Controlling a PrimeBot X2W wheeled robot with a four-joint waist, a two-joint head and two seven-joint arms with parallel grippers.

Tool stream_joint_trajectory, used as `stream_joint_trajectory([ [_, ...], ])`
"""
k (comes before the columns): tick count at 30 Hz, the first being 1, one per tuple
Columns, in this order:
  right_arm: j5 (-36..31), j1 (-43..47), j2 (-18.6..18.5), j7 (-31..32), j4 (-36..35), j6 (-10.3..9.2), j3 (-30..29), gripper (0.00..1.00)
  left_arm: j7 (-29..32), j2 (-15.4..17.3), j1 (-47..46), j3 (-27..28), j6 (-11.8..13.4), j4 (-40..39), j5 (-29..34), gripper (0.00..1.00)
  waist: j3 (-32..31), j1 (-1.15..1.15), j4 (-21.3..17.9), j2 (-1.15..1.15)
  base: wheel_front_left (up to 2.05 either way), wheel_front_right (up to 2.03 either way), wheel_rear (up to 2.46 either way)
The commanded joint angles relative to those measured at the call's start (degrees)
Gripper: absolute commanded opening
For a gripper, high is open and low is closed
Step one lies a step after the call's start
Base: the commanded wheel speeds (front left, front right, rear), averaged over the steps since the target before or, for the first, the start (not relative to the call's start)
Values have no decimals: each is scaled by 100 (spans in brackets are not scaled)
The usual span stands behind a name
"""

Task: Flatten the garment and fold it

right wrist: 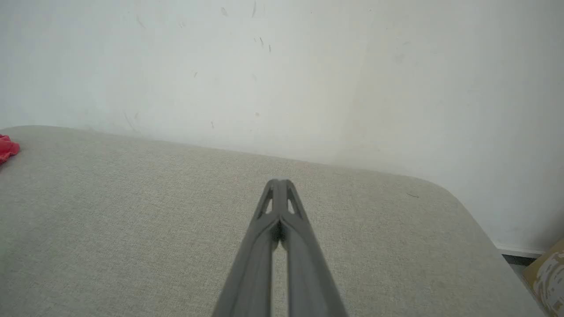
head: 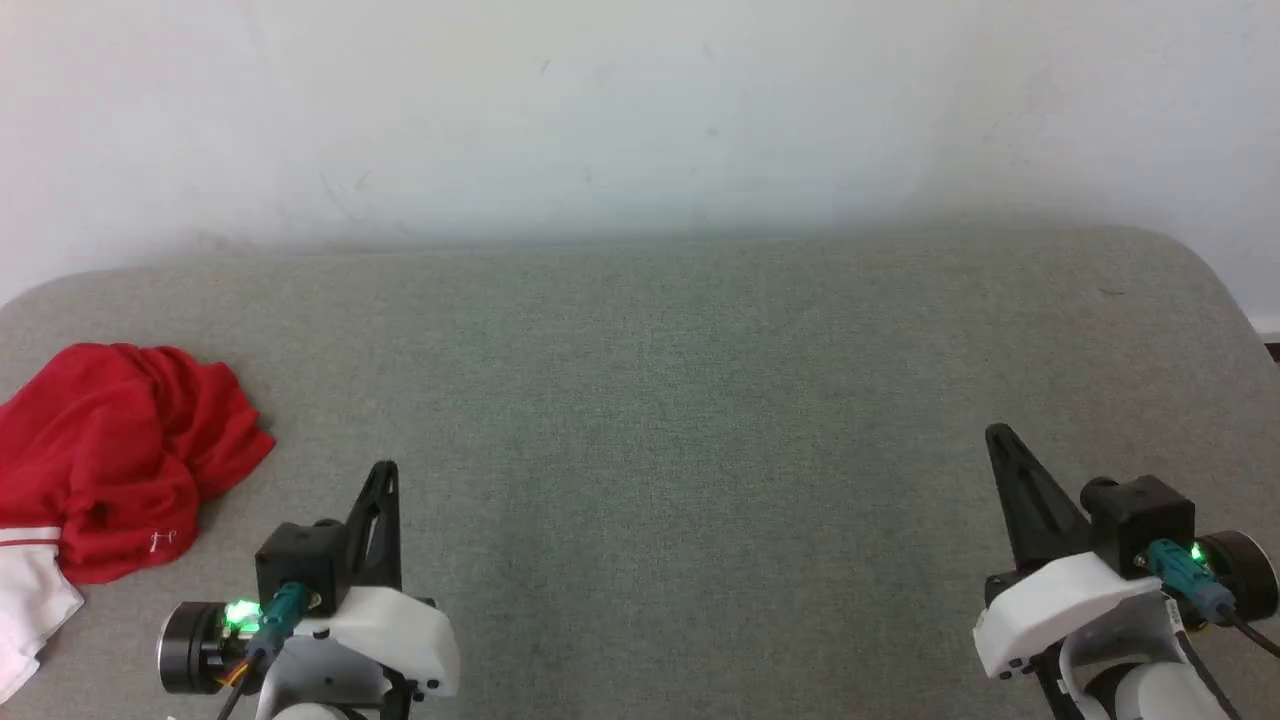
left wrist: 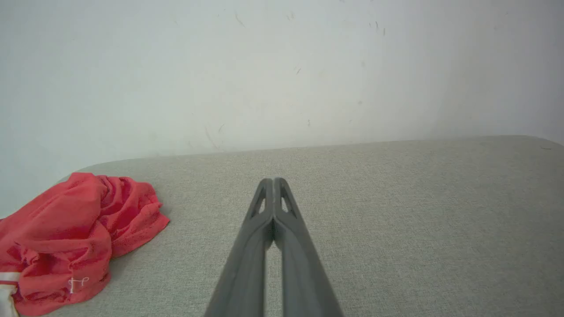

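The garment point(head: 110, 455) is a crumpled red heap at the left edge of the grey surface, with a white sleeve spilling toward the front left corner. Its lettering shows small and white near the front edge of the red cloth. In the left wrist view the garment point(left wrist: 66, 242) lies at the lower left. A small red bit of the garment point(right wrist: 6, 149) peeks in at the left edge of the right wrist view. My left gripper point(head: 385, 470) is shut and empty, just right of the heap. Far off at the front right, my right gripper point(head: 997, 435) is shut on nothing.
The grey padded surface point(head: 680, 400) stretches wide between the two grippers and backs onto a pale wall point(head: 640, 110). Its right end is rounded, and beyond it a cardboard box point(right wrist: 548, 273) stands on the floor.
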Motion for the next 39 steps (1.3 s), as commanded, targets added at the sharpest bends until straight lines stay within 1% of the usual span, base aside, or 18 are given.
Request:
stream_joint_trajectory([
  [1,-43,47,17,3,-20,-4,2,0,1,-29,-71,25,-46,15,29,0,0,0,0,0,0,0,0],
  [7,-43,47,17,3,-20,-4,2,0,1,-29,-71,25,-46,15,29,0,0,0,0,0,0,0,0],
  [8,0,0,0,0,0,0,-1,100,0,0,0,0,1,0,0,100,0,0,0,0,0,0,0],
  [39,227,100,1,-306,129,-1,-319,100,-307,28,138,2,-44,-115,-26,100,12,0,39,0,0,0,0],
])
